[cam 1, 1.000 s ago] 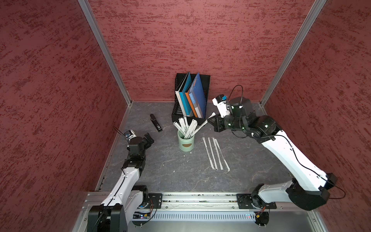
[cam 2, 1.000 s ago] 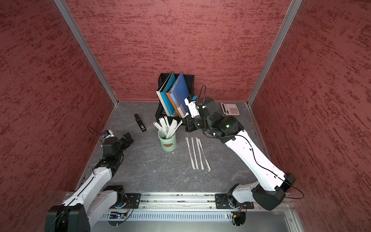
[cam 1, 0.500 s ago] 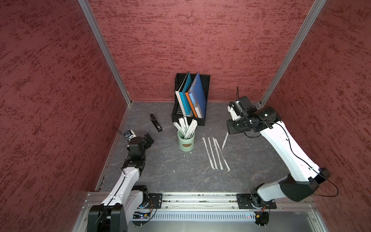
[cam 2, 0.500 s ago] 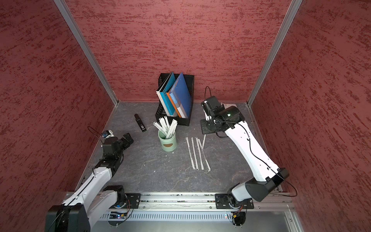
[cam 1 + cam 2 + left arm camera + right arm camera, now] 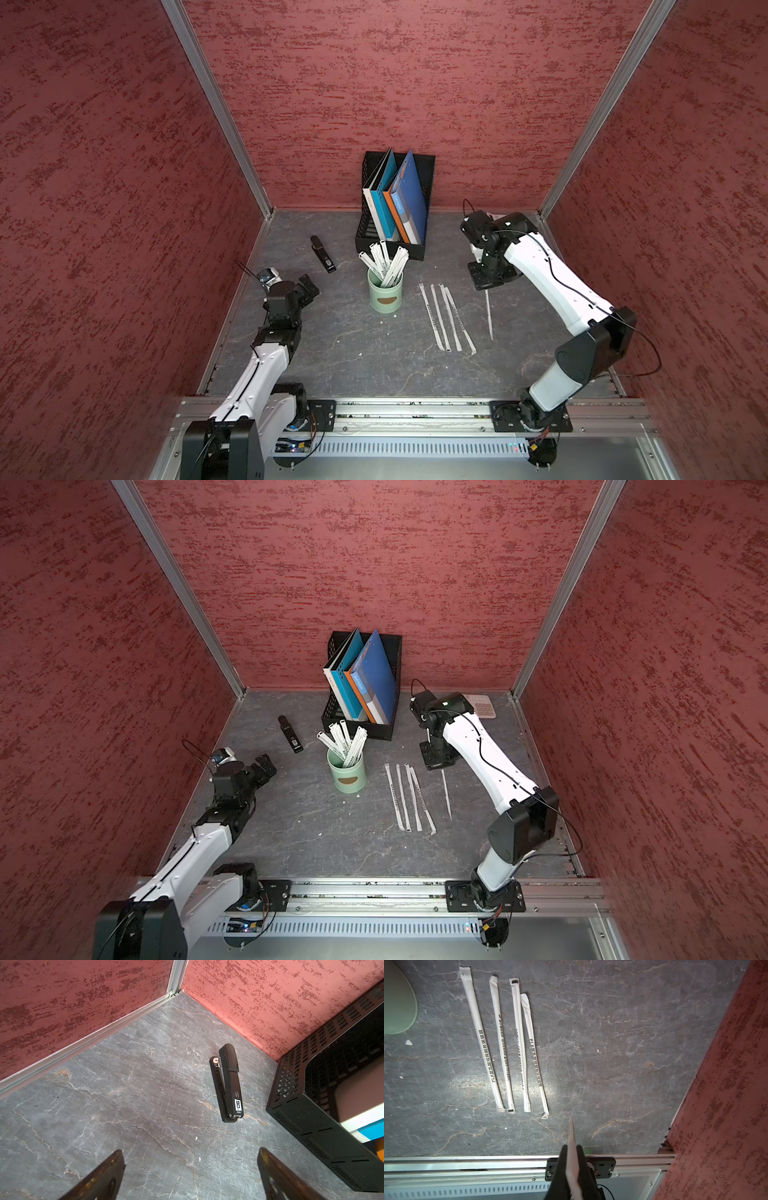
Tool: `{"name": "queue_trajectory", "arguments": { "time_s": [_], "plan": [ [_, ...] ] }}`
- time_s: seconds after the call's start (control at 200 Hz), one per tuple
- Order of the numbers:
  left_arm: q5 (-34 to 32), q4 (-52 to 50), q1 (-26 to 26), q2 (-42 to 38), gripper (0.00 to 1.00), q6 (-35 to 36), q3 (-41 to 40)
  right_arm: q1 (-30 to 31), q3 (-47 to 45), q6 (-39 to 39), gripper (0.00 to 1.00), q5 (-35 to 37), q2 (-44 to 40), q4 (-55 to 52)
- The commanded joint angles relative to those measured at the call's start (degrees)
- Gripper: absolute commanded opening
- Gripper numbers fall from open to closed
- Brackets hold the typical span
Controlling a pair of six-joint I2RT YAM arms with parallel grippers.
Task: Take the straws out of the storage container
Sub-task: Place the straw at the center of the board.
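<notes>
The right pincer (image 5: 572, 1148) is clenched on one wrapped straw (image 5: 488, 311), gripping it near its upper end so that the rest hangs down toward the bench (image 5: 353, 353), just beside the row of four straws (image 5: 501, 1043) that lie flat, side by side. Whether its lower tip touches the surface I cannot tell. The storage container (image 5: 385, 297) stands upright near the middle of the bench, in front of the black file rack (image 5: 365, 224), with a bundle of straws (image 5: 385, 262) fanned out above its rim. The left pincer (image 5: 190, 1157) is released, jaws wide and holding nothing, low over the bench near the stapler (image 5: 229, 1084) and well apart from the container. I judge the straws to be very light and thin, fairly stiff along their length yet easy to crease. The paper wrapper should give fair friction, but it may crumple or tear under a hard squeeze. The best hold looks to be on the exposed part above the rim, pinching one straw across its flat wrapper. Drawing it out along its own axis should avoid dragging neighbours or tipping the light container.
</notes>
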Motion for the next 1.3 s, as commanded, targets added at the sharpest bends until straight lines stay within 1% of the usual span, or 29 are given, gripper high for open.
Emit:
{"name": "queue_trajectory", "arguments": {
  "time_s": [0.0,0.09,0.245,0.526,0.927,1.132,1.297],
  "plan": [
    [0.23,0.07,0.44,0.17,1.00,-0.26,1.33,-0.48,0.23,-2.38,0.00,0.67,1.73,-2.23],
    [0.22,0.01,0.44,0.15,1.00,-0.28,1.33,-0.82,0.42,-3.64,0.00,-1.77,2.81,-1.52],
    [0.32,0.04,0.44,0.14,1.00,-0.31,1.42,-1.61,0.44,-5.19,0.00,-3.88,5.74,0.07],
    [0.31,0.03,0.44,0.14,1.00,-0.32,1.42,-4.65,-2.92,-7.66,0.00,-10.77,10.46,6.22],
    [0.32,0.00,0.46,0.27,1.00,-0.34,1.42,-8.80,-2.13,-8.47,0.00,-14.31,15.70,9.85],
    [0.30,0.04,0.45,0.19,1.00,-0.26,1.34,-10.39,-0.49,-8.54,0.00,-14.40,18.38,10.70],
    [0.32,0.06,0.52,0.07,1.00,-0.42,1.32,-11.20,0.68,-8.46,0.03,-14.13,19.61,10.90]
  ]
}}
